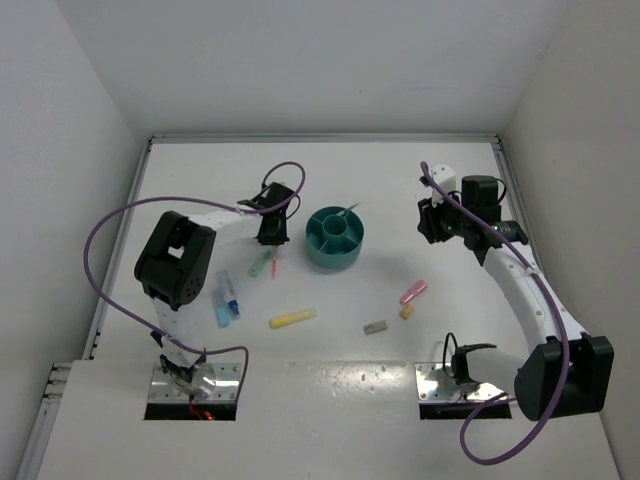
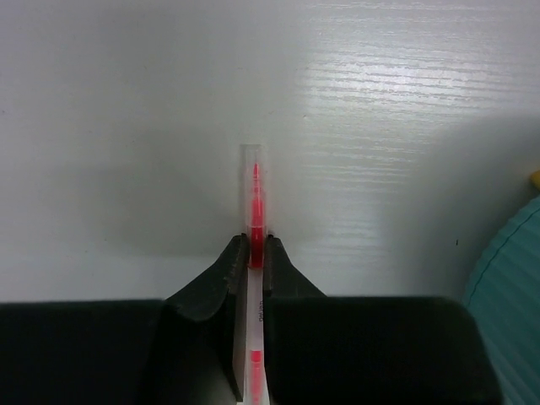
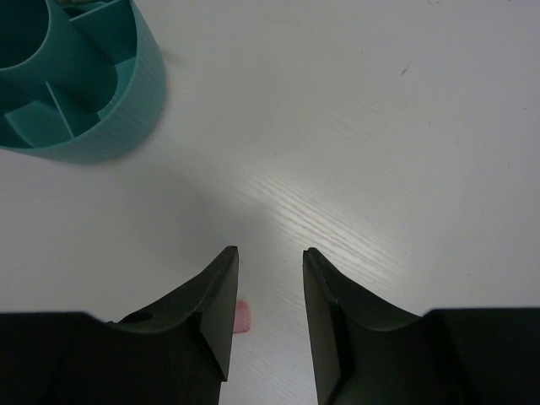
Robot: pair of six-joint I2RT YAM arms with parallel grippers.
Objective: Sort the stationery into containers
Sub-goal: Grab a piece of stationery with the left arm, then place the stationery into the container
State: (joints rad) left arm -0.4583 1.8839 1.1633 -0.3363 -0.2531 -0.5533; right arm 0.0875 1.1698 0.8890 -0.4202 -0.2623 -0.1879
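As everything of the task lies on the white table point(image 1: 400, 180), I begin from there. The teal organiser point(image 1: 334, 260) stands near the middle, just to the right of my left claw point(image 1: 272, 240), and one thin thing already leans out of it.

My left claw is closed almost fully on the pink pen point(image 2: 256, 198). Both fingers press its clear barrel, and the pen seems to rest on the table. The green pen point(image 1: 261, 265) lies just beside it, so I judge that I must lift straight up without dragging. Then I should bring the pen above one compartment and turn it upright before I let go. The grip looks nearer to one end than to the middle, so the pen may swing, and a slow lift is better.

My right claw point(image 3: 270, 270) hangs about half open over bare table near the organiser and holds nothing.

The smaller things lie about the table: the yellow marker point(image 1: 292, 319), the blue marker point(image 1: 231, 300), the pink marker point(image 1: 413, 292), the grey block point(image 1: 375, 327) and the tan block point(image 1: 407, 312).
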